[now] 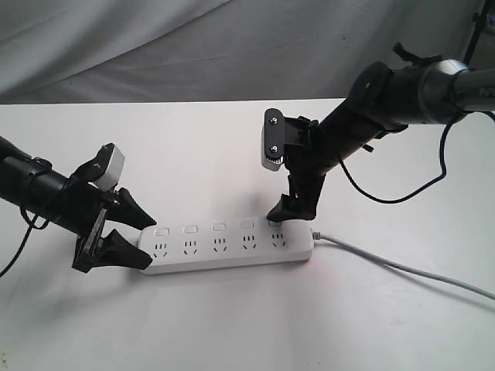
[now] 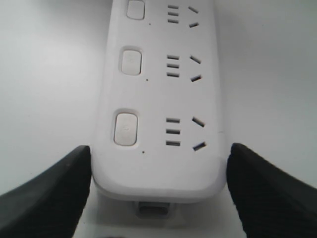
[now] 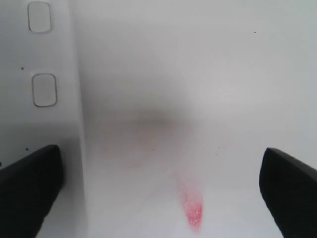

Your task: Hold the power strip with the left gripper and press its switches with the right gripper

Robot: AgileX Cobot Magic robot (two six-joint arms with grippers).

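The power strip (image 1: 232, 249) lies flat on the white tabletop (image 1: 232, 332), roughly in the middle, with its cord (image 1: 402, 267) trailing off to the right. The holding half of the job looks done. The left claw (image 1: 149, 243) straddles the end away from the cord, partly open, one wedge finger against each long side. From its own camera the fingers (image 2: 49, 193) sit right at the strip's edges, so I take it to be pinching the strip, though I can't swear there's no sliver of a gap on one side. The right claw (image 1: 285, 211) has its jaws spread wide and holds nothing. It is down at the cord end, and one finger seems to rest on or just over the last of the switches (image 1: 219, 226), which it hides from where I stand. Its other finger hangs over bare tabletop beyond the strip. A small red glow (image 3: 193, 210) shows on the surface there, maybe an indicator lamp, but I can't tell its source. The four other switches are in plain sight and look alike, with nothing to tell pressed from unpressed. My guess is that the pressing is under way at the cord-end button, and the rest of the row may yet need pressing.
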